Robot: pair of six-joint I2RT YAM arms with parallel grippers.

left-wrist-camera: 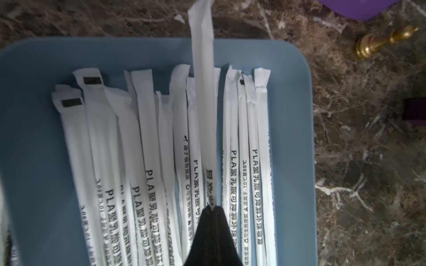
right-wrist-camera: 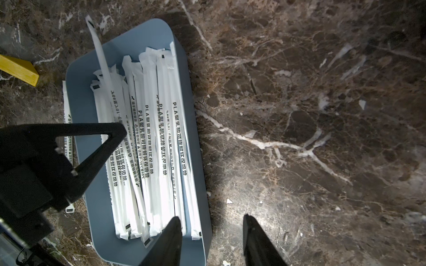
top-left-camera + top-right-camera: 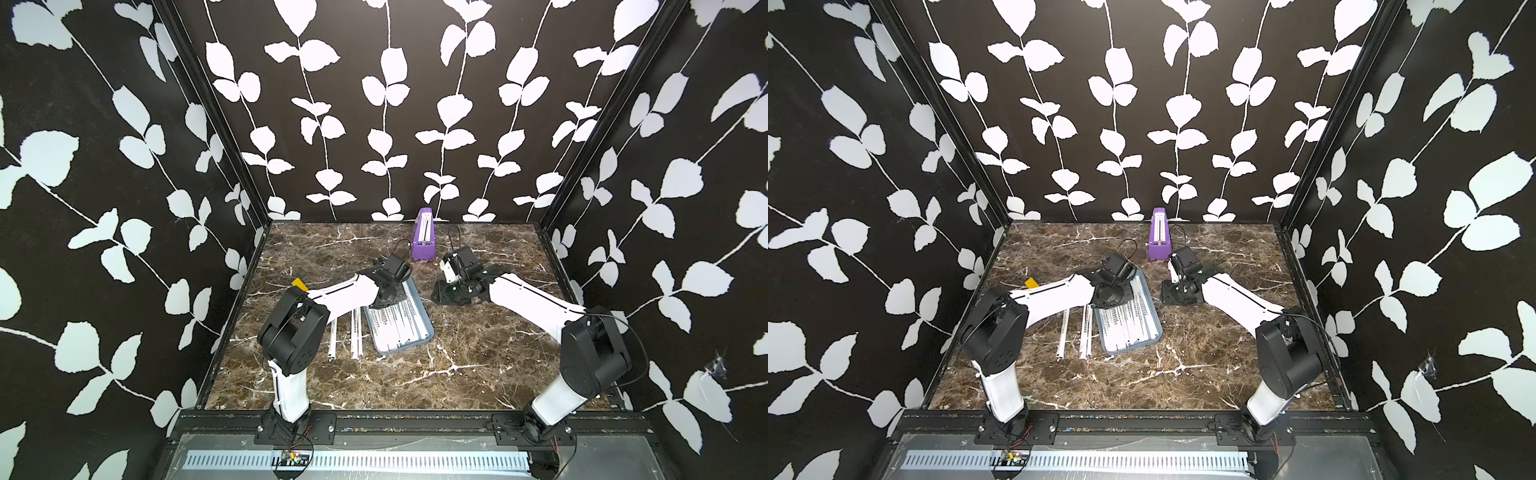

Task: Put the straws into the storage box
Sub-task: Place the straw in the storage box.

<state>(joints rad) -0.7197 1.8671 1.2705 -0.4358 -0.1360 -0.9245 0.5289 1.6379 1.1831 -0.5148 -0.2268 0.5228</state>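
Note:
The storage box (image 3: 424, 332) (image 3: 1154, 332) is a shallow light-blue tray near the middle of the table, with several white wrapped straws (image 3: 399, 328) (image 3: 1125, 328) (image 1: 147, 138) (image 2: 161, 138) lying lengthwise in it. My left gripper (image 1: 211, 207) (image 3: 388, 297) (image 2: 119, 132) hangs over the tray, shut on one straw (image 1: 204, 92) (image 2: 101, 53) that sticks out over the others and past the tray's short rim. Loose straws (image 3: 332, 336) (image 3: 1087, 328) lie on the table left of the tray. My right gripper (image 2: 211, 217) (image 3: 442, 293) is open and empty, low beside the tray's far right corner.
A tall purple wedge-shaped object (image 3: 424, 237) (image 3: 1158, 237) stands at the back of the marble table (image 3: 478, 365). A yellow block (image 3: 300, 284) (image 2: 18, 69) lies left of the tray behind the left arm. A small brass piece (image 1: 378, 43) lies near the purple object.

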